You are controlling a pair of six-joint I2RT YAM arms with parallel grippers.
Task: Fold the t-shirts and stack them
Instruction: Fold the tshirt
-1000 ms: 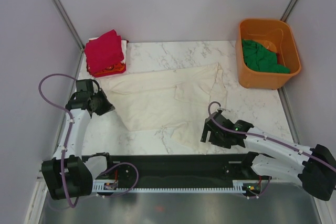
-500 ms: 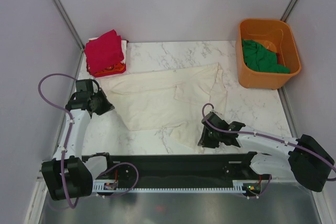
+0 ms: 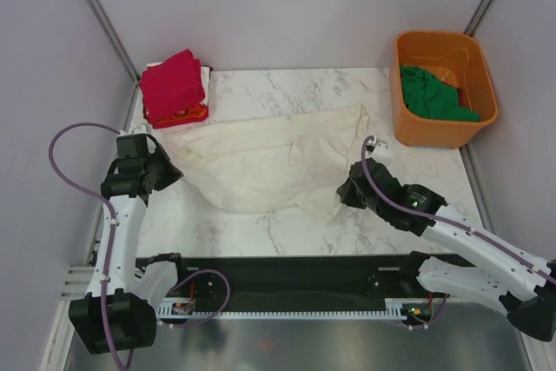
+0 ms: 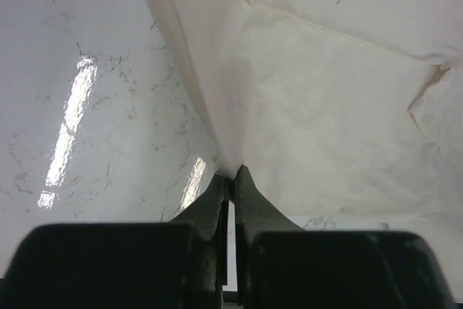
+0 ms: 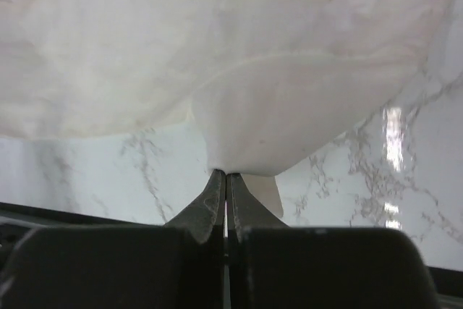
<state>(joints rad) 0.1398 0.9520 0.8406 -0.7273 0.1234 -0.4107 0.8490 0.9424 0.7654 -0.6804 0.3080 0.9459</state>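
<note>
A large cream-white t-shirt point(image 3: 269, 158) lies spread over the marble table point(image 3: 408, 171). My left gripper point(image 3: 167, 171) is shut on its left edge; in the left wrist view the cloth point(image 4: 304, 92) rises from the pinched jaws of the gripper point(image 4: 232, 173). My right gripper point(image 3: 346, 190) is shut on the shirt's near right corner, lifted off the table; in the right wrist view the cream cloth point(image 5: 239, 70) fans out from the gripper point(image 5: 226, 174). A crimson red t-shirt point(image 3: 174, 82) lies folded at the back left on an orange-red one point(image 3: 189, 114). A dark green t-shirt point(image 3: 433, 95) sits in the tub.
An orange plastic tub point(image 3: 469, 49) stands at the back right corner. A white cloth edge point(image 3: 205, 71) shows under the red stack. Grey walls close in both sides. A black rail point(image 3: 287, 275) runs along the near edge between the arm bases.
The right gripper has closed on the shirt's near right corner and drawn it up and back. The left arm has shifted slightly, still holding the left edge.
</note>
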